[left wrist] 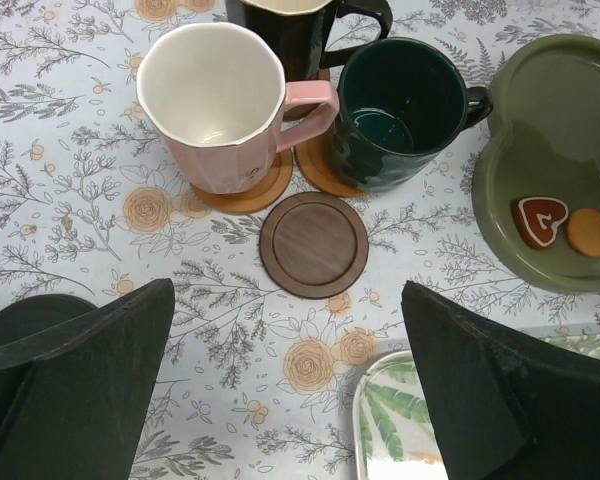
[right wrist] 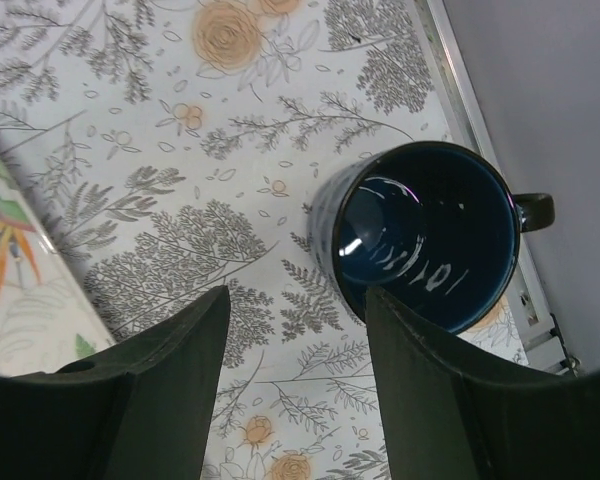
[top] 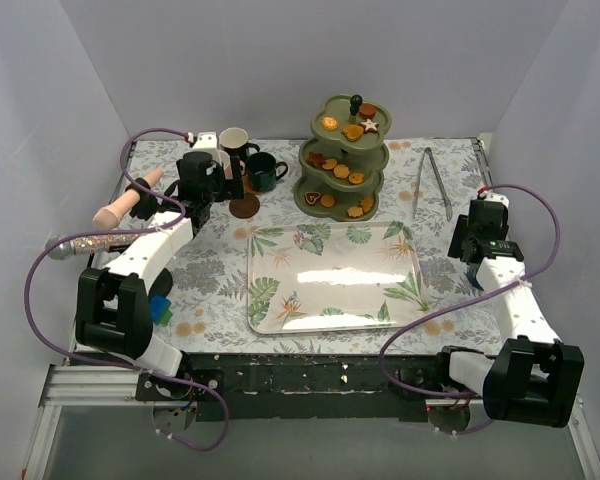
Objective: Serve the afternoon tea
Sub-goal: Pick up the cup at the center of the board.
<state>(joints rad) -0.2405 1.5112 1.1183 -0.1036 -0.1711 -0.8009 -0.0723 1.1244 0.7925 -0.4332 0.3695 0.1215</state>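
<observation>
The olive-green three-tier stand holds biscuits on every tier. In the left wrist view a heart biscuit and a round biscuit lie on its bottom tier. The pink mug and the green mug each stand on a coaster, and a dark mug with a pale inside stands behind them. One coaster lies bare. Just short of it my left gripper hangs wide open and empty. The blue mug stands just beyond my open right gripper, off its right finger.
A leaf-print tray lies at the table's centre, its corner under my left gripper. Metal tongs lie right of the stand. A glittery microphone and a pink object lie at the left edge. The table's right rail runs close behind the blue mug.
</observation>
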